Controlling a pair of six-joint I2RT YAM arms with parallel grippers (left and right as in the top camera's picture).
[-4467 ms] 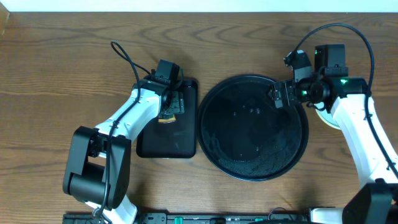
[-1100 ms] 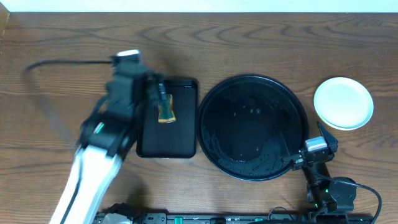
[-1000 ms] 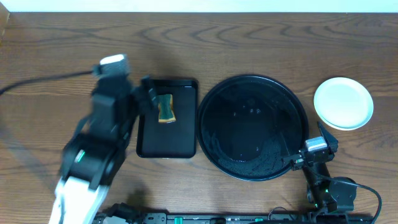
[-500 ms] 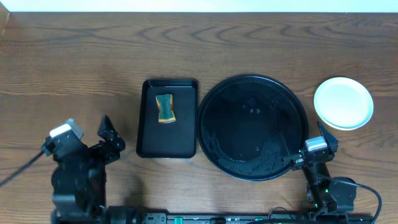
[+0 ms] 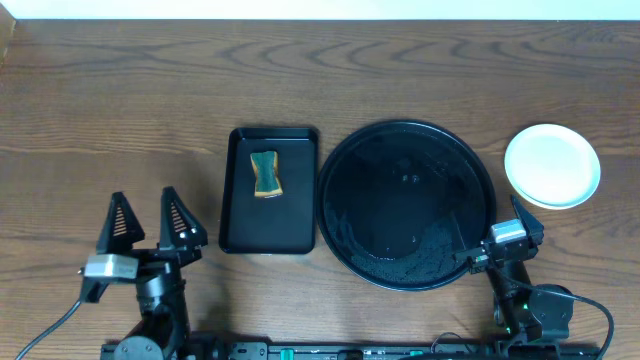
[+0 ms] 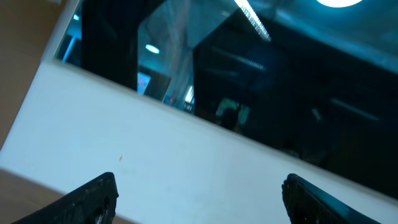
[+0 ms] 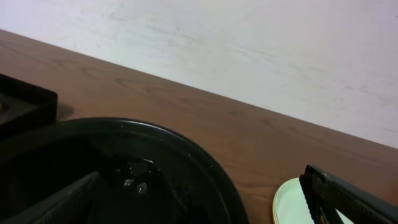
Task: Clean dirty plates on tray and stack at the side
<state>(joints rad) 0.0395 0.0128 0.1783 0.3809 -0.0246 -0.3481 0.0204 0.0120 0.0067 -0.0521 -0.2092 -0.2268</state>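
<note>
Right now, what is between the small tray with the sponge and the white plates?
The big round black tray sits between the small tray and the plates; the overhead view shows it.

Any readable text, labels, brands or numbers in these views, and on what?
None can be read.
The plates, round tray, rectangular tray and sponge bear no print.
Lit patches in the dark pane in the left wrist view are too blurred to read.
</note>
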